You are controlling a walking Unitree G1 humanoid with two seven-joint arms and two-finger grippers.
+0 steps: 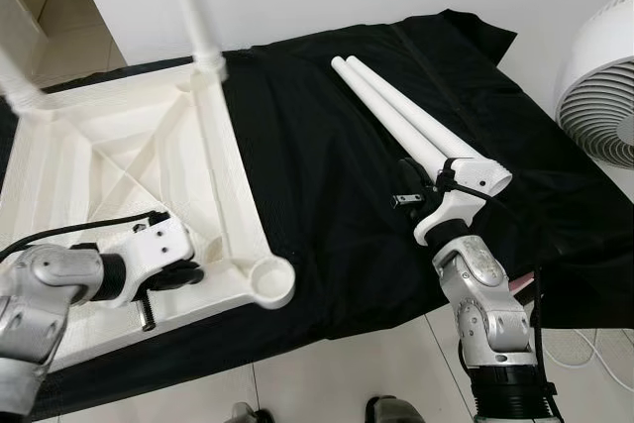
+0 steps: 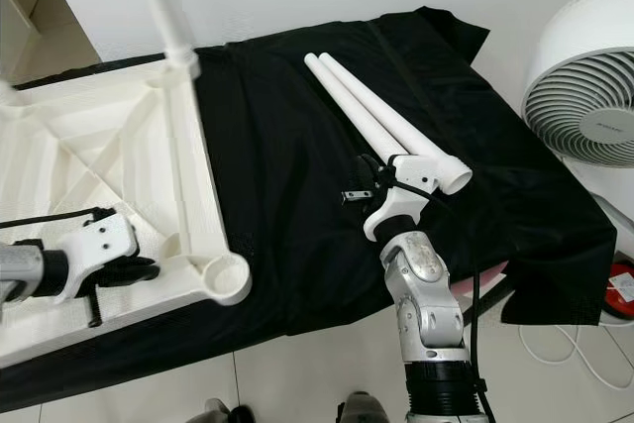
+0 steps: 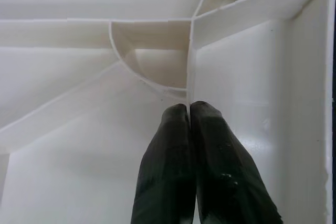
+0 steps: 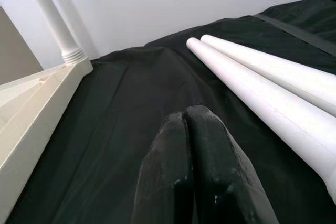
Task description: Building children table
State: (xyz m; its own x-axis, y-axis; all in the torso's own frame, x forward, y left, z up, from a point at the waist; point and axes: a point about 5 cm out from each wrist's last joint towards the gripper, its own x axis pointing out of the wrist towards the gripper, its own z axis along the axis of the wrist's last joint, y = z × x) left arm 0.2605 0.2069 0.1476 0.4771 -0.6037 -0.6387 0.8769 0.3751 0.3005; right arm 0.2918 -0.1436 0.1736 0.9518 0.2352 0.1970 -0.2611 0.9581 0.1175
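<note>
- Black cloth carries an upturned white tabletop.
- Two loose legs, axes running ten to four, lie at one o'clock of the right gripper, fingers together.
- Left gripper, fingers together, moves low over the inside of the tabletop.

No readable text is showing anywhere; the fan at far right is bearing a small hub label too blurred to read.

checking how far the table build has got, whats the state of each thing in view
table top: upside down on the black cloth, ribs facing up
fitted legs: two standing upright in corner sockets
near corner socket: empty
loose legs: two lying side by side on the cloth
left hand: shut, over the table top's underside
right hand: shut, beside the loose legs
fan: standing by the cloth
</note>
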